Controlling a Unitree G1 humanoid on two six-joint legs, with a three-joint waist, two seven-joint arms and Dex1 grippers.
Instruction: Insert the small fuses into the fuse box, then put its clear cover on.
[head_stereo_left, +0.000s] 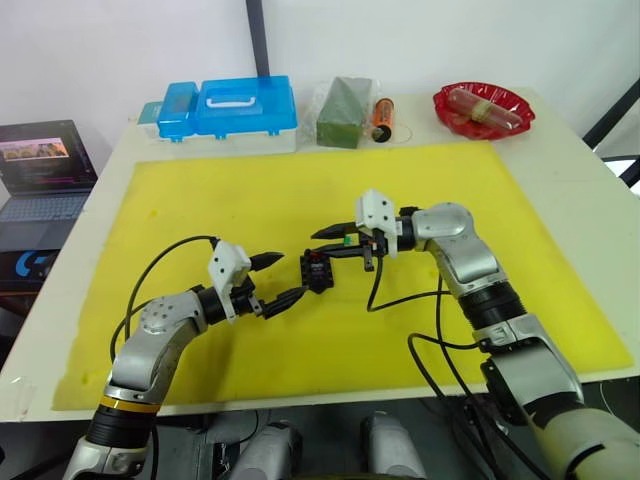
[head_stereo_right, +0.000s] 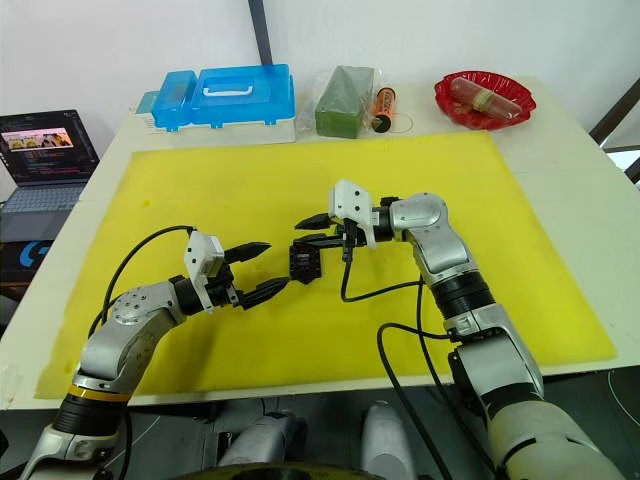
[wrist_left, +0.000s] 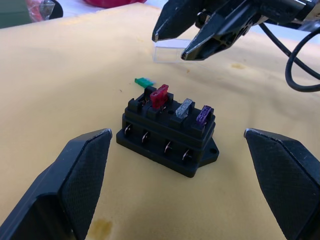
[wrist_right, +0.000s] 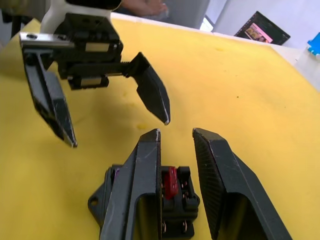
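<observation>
The fuse box (wrist_left: 167, 137) is a small black moulded plastic block, rectangular, with a mounting tab at one end and metal contacts showing along its side. It sits flat on the yellow mat (head_stereo_left: 300, 200) near the mat's middle, between the two grippers, its long axis running roughly toward and away from the robot.

A red fuse (wrist_left: 159, 96), a pale grey fuse (wrist_left: 184, 107) and a purple fuse (wrist_left: 203, 114) stand upright in a row of slots along its top. The green fuse (wrist_left: 143, 81) lies flat on the mat just beside the box. The clear cover (wrist_left: 168, 51), a colourless rectangular cap, lies on the mat a little beyond the box, under the right gripper's tips.

The left gripper (head_stereo_left: 275, 277) hovers just left of the box, its jaws spread wide and empty. The right gripper (wrist_right: 176, 132) hangs just above the box's far end, its wedge-shaped jaws slightly parted and holding nothing.

At the table's far edge stand a glossy blue plastic case (head_stereo_left: 235, 107) with a white handle, a dark green block (head_stereo_left: 343, 113) and a red dish (head_stereo_left: 483, 108).
</observation>
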